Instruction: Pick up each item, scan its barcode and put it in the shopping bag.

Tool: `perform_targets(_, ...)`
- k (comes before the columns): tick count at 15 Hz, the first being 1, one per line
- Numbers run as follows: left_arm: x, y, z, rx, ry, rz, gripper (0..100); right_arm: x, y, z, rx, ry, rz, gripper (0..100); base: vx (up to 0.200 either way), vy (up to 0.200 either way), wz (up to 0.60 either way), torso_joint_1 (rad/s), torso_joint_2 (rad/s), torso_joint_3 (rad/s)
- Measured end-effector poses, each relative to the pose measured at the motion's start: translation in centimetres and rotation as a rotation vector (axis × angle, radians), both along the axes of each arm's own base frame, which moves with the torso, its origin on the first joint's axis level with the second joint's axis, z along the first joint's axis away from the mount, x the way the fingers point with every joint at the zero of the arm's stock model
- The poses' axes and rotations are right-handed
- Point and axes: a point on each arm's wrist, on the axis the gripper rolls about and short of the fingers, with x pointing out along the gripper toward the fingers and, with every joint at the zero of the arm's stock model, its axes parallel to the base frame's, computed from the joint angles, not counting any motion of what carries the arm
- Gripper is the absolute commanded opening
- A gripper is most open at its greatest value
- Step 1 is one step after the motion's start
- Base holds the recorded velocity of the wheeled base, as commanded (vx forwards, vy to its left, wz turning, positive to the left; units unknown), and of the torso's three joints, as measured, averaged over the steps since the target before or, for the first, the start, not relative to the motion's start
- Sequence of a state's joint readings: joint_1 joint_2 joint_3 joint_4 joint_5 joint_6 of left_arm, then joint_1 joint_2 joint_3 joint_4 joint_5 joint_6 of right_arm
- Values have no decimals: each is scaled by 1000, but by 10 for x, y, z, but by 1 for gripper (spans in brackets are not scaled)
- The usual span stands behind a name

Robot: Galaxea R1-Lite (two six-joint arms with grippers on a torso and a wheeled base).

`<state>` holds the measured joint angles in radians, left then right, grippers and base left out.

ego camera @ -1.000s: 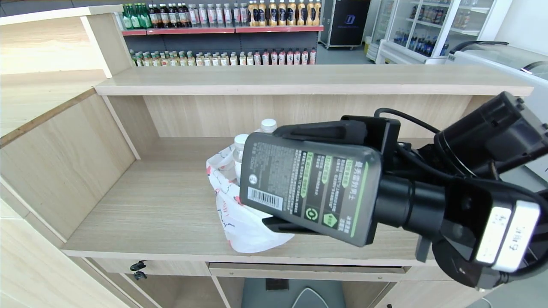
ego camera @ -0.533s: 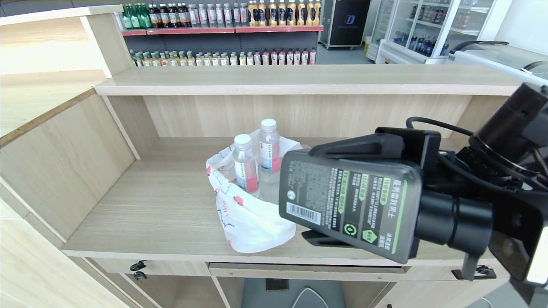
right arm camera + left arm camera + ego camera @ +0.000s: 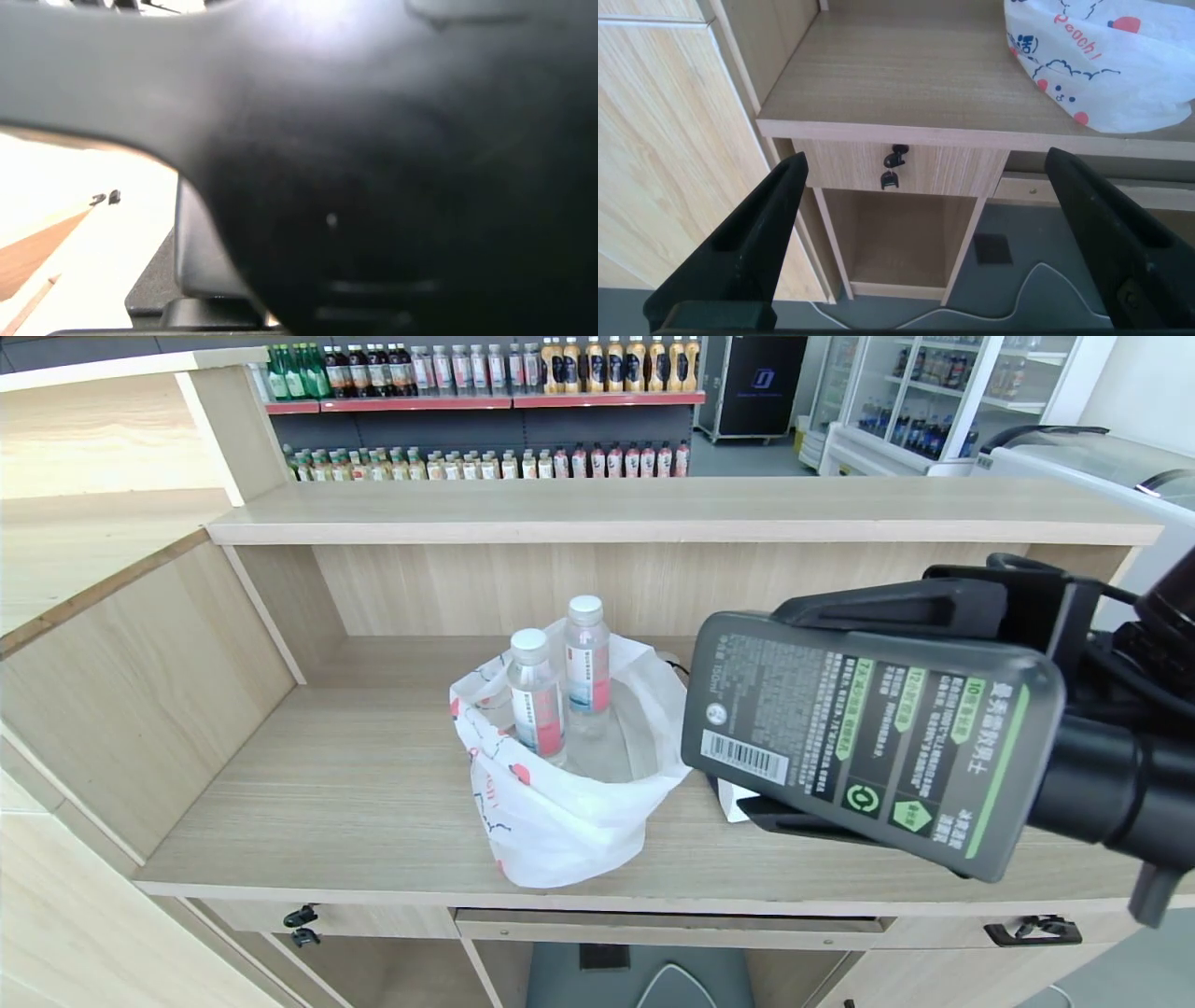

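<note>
Now my right gripper (image 3: 784,709) clamps the flat dark-grey plastic bottle (image 3: 896,747), barcode (image 3: 744,756) showing — scanning, I'd say; next, into the white plastic shopping bag (image 3: 560,821).

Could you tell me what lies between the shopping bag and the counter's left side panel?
Head view: only bare countertop between the shopping bag and the left side panel.

Bottles (image 3: 537,702) in bag (image 3: 560,831) — item (image 3: 868,747) right.
</note>
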<state>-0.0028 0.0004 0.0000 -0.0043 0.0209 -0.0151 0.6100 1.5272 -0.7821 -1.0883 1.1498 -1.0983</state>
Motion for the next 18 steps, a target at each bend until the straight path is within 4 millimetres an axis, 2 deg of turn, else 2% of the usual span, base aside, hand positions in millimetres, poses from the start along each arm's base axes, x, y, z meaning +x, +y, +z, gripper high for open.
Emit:
perform_targets(5, 0, 0, 0, 0, 0, 0, 100, -2, -4, 3, -8, 31, -24, 0, 0, 0, 0, 0, 0, 0)
perform_targets(7, 0, 0, 0, 0, 0, 0, 100, 5, -17, 6, -27, 133, -141, 0, 0, 0, 0, 0, 0, 0)
perform_targets(9, 0, 0, 0, 0, 0, 0, 100, 20, -47, 11, -32, 263, -382, 0, 0, 0, 0, 0, 0, 0)
perform_targets(11, 0, 0, 0, 0, 0, 0, 100, 29, -91, 24, 30, 456, -612, 0, 0, 0, 0, 0, 0, 0)
perform_targets(15, 0, 0, 0, 0, 0, 0, 100, 16, -166, 41, 283, 849, -865, 0, 0, 0, 0, 0, 0, 0)
perform_targets(18, 0, 0, 0, 0, 0, 0, 100, 11, -200, 33, 401, 947, -1021, 0, 0, 0, 0, 0, 0, 0)
